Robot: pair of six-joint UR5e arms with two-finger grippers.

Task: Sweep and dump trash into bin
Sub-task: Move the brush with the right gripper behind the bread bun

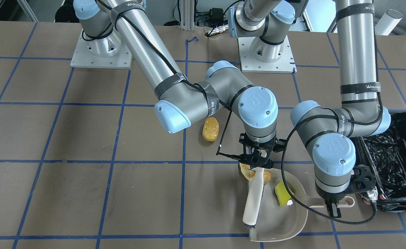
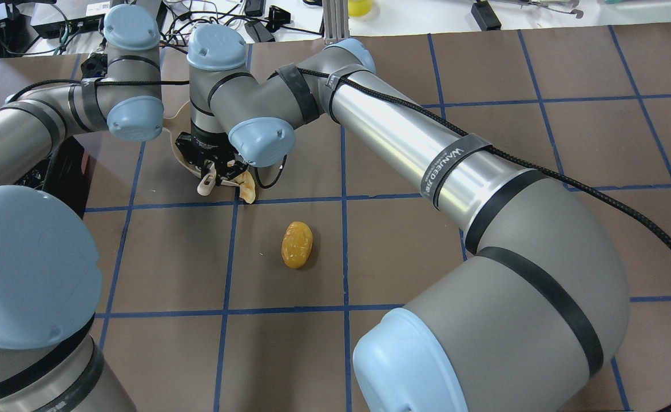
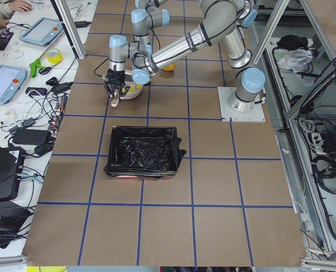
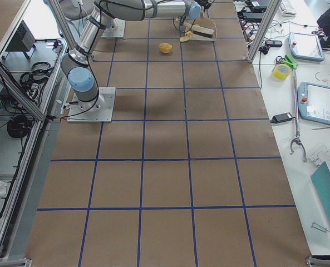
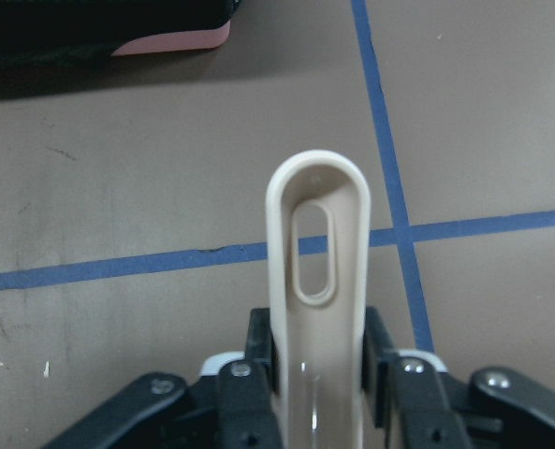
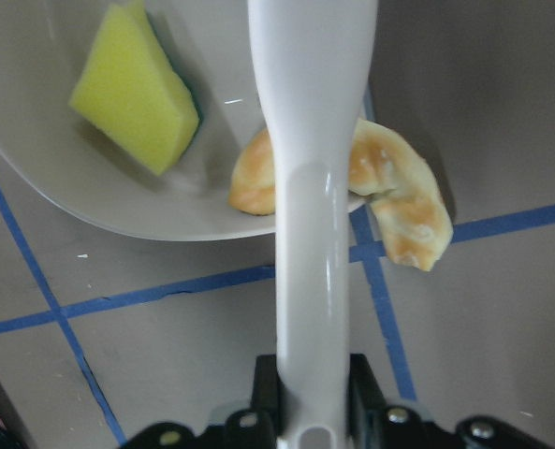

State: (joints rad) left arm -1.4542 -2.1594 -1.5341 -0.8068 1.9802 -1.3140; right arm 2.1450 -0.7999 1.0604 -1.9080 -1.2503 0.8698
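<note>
Left fingers (image 5: 378,348): pressed in on both sides of the beige dustpan handle (image 5: 314,182), pinching it low on the stem. The slotted loop end sticks out past the fingertips.
Right fingers (image 6: 266,383): clamped on the white brush handle (image 6: 310,140), which runs forward from them across the dustpan's mouth.
Dustpan (image 1: 282,221): held up off the bench (image 1: 85,173), its open lip just ahead of the right fingers.
Sponge wedge (image 6: 132,89): inside the pan, beyond the right fingers and to one side of the brush handle.
Croissant piece (image 6: 403,201): straddling the lip directly under the brush handle, one end in the pan and the other above the bench.
Potato lump (image 1: 210,129): alone on the bench, well apart from both pairs of fingers and outside the pan.
Bin (image 1: 396,152): black-lined, just beyond the left fingers, with a pink corner ahead of the handle's tip.
Brush head: seems to rest in the pan, though the bristles barely show.
</note>
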